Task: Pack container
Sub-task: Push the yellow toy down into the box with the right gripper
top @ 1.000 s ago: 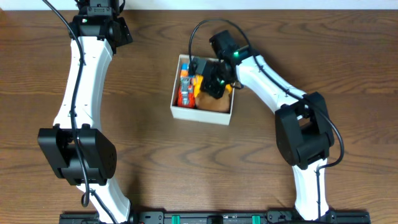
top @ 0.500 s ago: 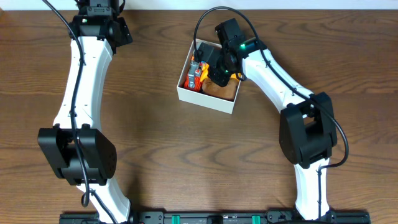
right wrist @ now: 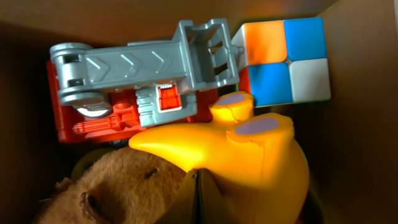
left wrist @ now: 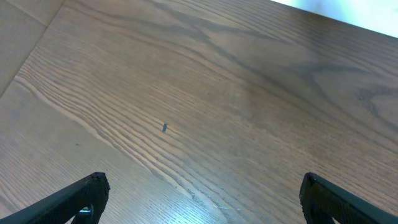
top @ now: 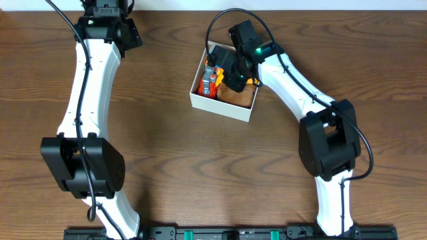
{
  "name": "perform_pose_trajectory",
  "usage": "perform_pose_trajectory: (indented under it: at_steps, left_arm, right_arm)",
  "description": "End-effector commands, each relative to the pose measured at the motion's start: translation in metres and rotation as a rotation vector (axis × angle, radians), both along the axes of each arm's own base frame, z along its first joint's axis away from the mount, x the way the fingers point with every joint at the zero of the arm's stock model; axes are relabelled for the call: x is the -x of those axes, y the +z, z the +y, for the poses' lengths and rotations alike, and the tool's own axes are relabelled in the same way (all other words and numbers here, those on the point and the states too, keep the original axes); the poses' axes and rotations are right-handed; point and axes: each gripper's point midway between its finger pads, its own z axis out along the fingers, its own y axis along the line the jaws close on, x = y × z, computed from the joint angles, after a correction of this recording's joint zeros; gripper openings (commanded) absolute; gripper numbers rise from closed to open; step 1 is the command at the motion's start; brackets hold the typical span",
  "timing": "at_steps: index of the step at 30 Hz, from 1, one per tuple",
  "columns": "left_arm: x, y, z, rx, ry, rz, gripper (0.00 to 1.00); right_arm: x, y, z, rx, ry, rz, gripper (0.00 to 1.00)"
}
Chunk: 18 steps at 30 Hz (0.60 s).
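Note:
The container (top: 221, 109), a shallow white box with a brown inside (right wrist: 367, 124), sits at the table's far middle, slightly turned. It holds a red and grey toy truck (right wrist: 137, 81), a coloured cube (right wrist: 286, 59), a yellow toy (right wrist: 255, 149) and a brown plush (right wrist: 112, 190). The truck (top: 209, 83) and plush (top: 240, 98) also show from overhead. My right gripper (top: 235, 78) reaches down inside the box; its fingers (right wrist: 198, 193) are pressed together, touching the yellow toy and plush. My left gripper (left wrist: 202, 199) is open and empty over bare wood at the far left (top: 107, 13).
The brown wooden table (top: 167, 153) runs all round the box. Its far edge is close behind the left gripper and the box. A black rail (top: 233, 233) lies along the front edge between the two arm bases.
The box has shifted toward the far edge and a little right, and turned slightly, along with my right gripper inside it. In the last half second little moved. The left arm is still.

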Motion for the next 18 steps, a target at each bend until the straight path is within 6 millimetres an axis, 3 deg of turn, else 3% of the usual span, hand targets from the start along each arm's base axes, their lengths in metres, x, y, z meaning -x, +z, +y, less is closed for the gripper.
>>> perform_pose_trajectory:
  at_steps: [1, 12, 18]
  left_arm:
    - [0.0, 0.004, 0.001, 0.0, 0.003, -0.01, 0.98]
    - [0.0, 0.004, 0.001, 0.0, 0.003, -0.01, 0.98]
    - [0.0, 0.004, 0.001, 0.0, 0.003, -0.01, 0.98]
  right_arm:
    - [-0.01, 0.028, 0.002, -0.017, -0.028, -0.067, 0.01]
    - [-0.018, 0.039, 0.003, -0.038, -0.042, -0.109, 0.01]
    - [-0.023, 0.039, -0.005, 0.007, -0.07, -0.135, 0.01]
